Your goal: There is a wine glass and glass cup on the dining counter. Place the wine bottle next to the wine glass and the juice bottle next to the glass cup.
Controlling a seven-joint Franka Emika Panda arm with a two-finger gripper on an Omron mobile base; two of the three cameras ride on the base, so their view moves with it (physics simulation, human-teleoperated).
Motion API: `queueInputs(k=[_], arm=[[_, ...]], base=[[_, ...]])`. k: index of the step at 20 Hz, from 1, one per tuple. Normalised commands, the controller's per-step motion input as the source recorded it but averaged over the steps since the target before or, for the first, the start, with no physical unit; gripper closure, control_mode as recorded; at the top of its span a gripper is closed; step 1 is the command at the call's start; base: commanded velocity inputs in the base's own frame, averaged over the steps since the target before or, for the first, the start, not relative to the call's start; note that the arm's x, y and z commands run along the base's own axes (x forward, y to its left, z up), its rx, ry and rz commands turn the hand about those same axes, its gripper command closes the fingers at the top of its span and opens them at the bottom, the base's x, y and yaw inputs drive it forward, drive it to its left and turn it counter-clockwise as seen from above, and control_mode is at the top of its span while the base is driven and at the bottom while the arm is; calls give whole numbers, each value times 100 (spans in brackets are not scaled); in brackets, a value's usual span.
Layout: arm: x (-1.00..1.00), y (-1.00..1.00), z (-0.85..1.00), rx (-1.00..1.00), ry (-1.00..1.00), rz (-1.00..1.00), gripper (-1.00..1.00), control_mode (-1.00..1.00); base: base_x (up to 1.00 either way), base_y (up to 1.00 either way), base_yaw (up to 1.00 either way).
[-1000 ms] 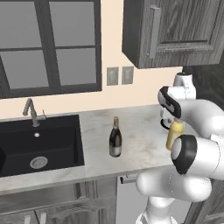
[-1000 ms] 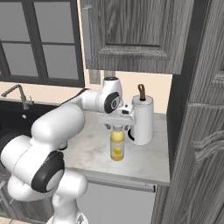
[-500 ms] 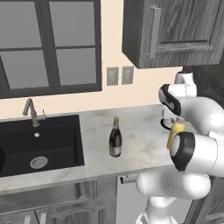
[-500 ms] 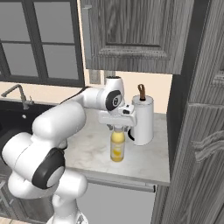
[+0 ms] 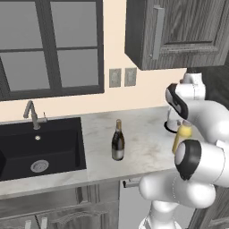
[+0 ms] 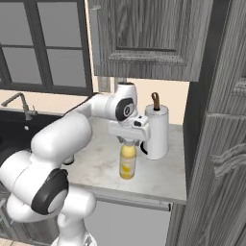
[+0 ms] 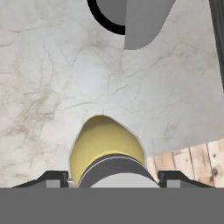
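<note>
Your hand (image 6: 129, 140) sits over the top of the juice bottle (image 6: 127, 163), jaws drawn in around the neck. From the right base view it reads as a grip on the neck just under the cap, with the bottle upright on the marble desk (image 6: 158, 180) by the sink.

- In the hand view the juice bottle (image 7: 107, 146) is dead centre between the finger tips, yellow shoulder below, grey cap close to the lens. Contact itself is hidden, so treat the grip as likely, not proven.
- White canister (image 6: 156, 132) with a brown loop on top stands just beside the bottle, on the wall side. Watch it on lift-out.
- Wine bottle (image 5: 118, 141) stands upright on the same desk, between the sink (image 5: 40, 147) and the juice bottle, well apart from your hand.

Handling, my judgement: bottle is rigid, smooth, probably slippery, and heavy low down if full. A neck grip lets it swing like a pendulum, so lift straight up and slow, and keep it vertical while the base drives. If it slips, regrip lower on the neck where it flares into the shoulder.
</note>
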Motion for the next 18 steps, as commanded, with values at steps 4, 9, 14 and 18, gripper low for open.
queueInputs(k=[4, 9, 14, 18], arm=[[-15, 1, 35, 0, -2, -8, 100, -100], [-21, 5, 37, -3, -5, -6, 100, -100], [-24, 0, 31, -1, -3, -3, 100, -100], [-9, 6, 13, 0, 0, -1, 100, -100]], base=[[0, 0, 0], [0, 0, 0], [0, 0, 0], [0, 0, 0]])
